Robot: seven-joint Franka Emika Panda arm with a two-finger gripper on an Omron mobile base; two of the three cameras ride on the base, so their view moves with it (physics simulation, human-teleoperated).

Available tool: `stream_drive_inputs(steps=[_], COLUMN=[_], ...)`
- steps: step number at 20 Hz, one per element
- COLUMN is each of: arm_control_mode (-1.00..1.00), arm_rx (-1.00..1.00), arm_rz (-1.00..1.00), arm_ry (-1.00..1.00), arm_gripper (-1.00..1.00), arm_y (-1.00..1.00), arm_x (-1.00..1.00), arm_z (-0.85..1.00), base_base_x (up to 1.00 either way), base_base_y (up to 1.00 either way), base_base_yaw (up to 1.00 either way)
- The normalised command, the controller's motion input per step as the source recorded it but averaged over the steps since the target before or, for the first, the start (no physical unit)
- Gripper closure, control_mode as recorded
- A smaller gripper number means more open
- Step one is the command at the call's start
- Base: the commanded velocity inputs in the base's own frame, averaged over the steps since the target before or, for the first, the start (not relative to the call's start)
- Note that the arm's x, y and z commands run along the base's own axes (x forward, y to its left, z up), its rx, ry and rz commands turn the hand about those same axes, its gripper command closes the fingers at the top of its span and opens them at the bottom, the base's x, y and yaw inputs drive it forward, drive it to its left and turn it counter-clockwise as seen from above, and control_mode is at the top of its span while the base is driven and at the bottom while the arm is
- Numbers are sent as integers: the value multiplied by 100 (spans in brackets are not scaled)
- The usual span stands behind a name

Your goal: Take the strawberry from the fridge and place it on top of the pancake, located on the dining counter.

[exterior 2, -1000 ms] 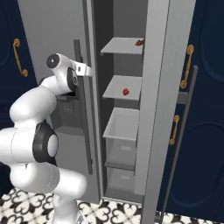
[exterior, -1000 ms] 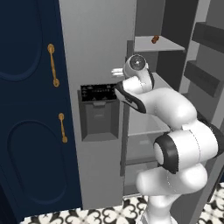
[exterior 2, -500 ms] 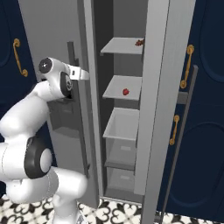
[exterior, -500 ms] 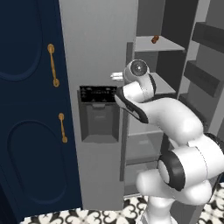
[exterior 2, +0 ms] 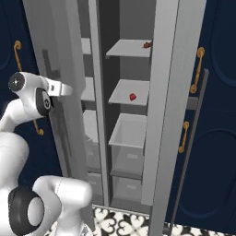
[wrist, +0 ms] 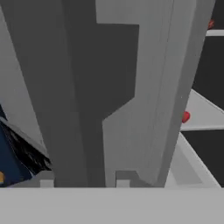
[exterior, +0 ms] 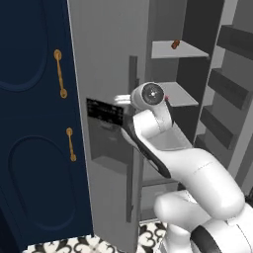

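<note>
Fridge (exterior 2: pixel 175 69): tall, grey, 1 door swung wide, the other carrying a black dispenser panel (exterior: pixel 105 109). Strawberry (exterior 2: pixel 132 97): tiny and red, recorded on the 2nd shelf (exterior 2: pixel 122 94) from the top; in the hand view it is seen at 3 o'clock, partly hidden behind the door edge. Brownish oblong item (exterior: pixel 175 45): lying on the top shelf, at 12 o'clock from the strawberry. 2 grey drawers (exterior 2: pixel 126 133) are stacked below the shelves. Gripper (exterior 2: pixel 61 89): held close against the dispenser door's edge, well apart from the strawberry; whether the jaws are apart or together cannot be told. Navy cabinet (exterior: pixel 34 123) with gold handles (exterior: pixel 60 73) is noted at 9 o'clock of the fridge.
</note>
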Motion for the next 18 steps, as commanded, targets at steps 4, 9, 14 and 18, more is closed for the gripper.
stream_drive_inputs(steps=[4, 9, 14, 18], arm_control_mode=[-100, -100, -100, -100], arm_rx=[3, 4, 20, 31], arm_rz=[0, 0, -2, -8], arm_ry=[0, 1, 7, 8], arm_gripper=[100, -100, -100, -100], arm_y=[54, 39, -33, -83], arm_x=[-100, -76, -58, -77], arm_z=[3, 8, 12, 18], base_base_x=[0, 0, 0, 0], base_base_y=[0, 0, 0, 0], base_base_yaw=[0, 0, 0, 0])
